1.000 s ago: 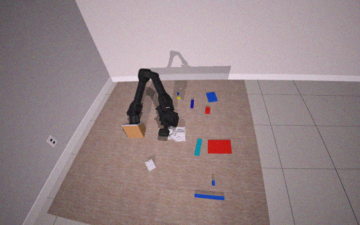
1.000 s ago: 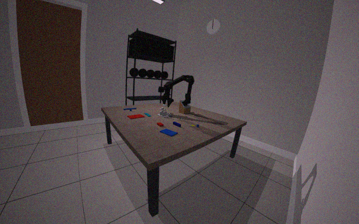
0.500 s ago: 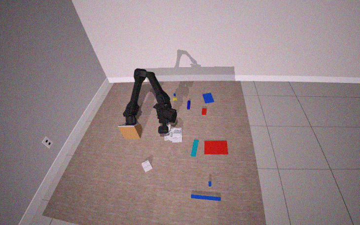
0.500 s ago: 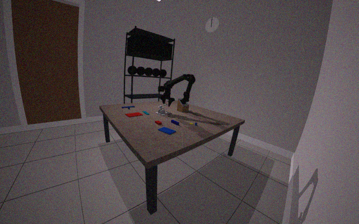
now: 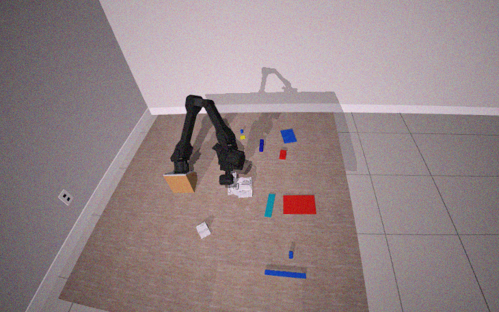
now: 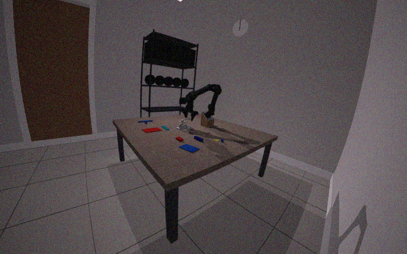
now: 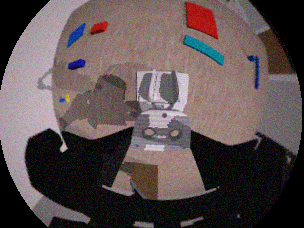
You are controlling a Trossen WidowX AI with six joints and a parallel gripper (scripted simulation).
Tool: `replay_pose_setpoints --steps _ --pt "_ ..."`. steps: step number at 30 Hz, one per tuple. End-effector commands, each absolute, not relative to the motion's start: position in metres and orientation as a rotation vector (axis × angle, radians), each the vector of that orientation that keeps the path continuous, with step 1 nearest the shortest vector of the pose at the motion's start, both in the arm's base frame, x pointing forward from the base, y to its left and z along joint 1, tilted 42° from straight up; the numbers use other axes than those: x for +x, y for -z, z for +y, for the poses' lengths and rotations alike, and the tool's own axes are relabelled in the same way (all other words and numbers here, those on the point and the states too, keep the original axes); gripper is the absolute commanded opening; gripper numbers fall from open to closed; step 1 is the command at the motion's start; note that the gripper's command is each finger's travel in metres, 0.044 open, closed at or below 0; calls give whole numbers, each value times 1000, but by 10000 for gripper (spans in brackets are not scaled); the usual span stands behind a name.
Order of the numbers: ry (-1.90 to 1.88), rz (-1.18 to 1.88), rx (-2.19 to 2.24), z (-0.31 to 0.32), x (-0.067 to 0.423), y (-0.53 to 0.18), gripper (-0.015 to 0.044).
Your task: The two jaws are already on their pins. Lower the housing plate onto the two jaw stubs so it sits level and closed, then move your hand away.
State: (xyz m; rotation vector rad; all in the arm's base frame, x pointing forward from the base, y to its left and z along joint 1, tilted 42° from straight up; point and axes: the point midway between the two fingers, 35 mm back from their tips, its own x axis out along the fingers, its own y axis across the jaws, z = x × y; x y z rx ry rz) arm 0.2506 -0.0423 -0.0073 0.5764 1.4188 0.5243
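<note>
"One arm to log. Top view: where is its black parallel-jaw gripper (image 5: 231, 174) (image 6: 189, 117) (image 7: 160, 132)?"

"Over the near side of the white jaw assembly on its flat base (image 5: 244, 189) (image 6: 183, 127) (image 7: 182, 95). Plate hidden from here, or too small to separate. A small white block (image 5: 203, 230) lies well apart."

"Exterior view?"

"Fingers point down, above the assembly and off to the arm-base side. A pale sliver shows between them; clearance is visible beneath. Seating not yet done, in my judgement."

"Wrist view. State of the fingers?"

"Clamped on the pale grey housing plate with two round holes (image 7: 161, 132). Its long axis runs across, from finger to finger. The white base shows beyond its far edge, higher in this view; some of the mechanism may be covered by the plate."

"So what does the coming move turn on?"

"Hole-to-stub alignment. Stubs not resolved. Probably a small correction toward the base if the holes sit short, then straight down, level. Risk: one hole catches and the plate tips."
</note>
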Motion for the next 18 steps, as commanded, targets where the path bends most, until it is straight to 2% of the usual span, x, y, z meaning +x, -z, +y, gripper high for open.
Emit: replay_pose_setpoints --steps 1,18 --pt "-531 1414 576 -42 251 7 351" --pt "-532 1413 575 -46 247 11 351"
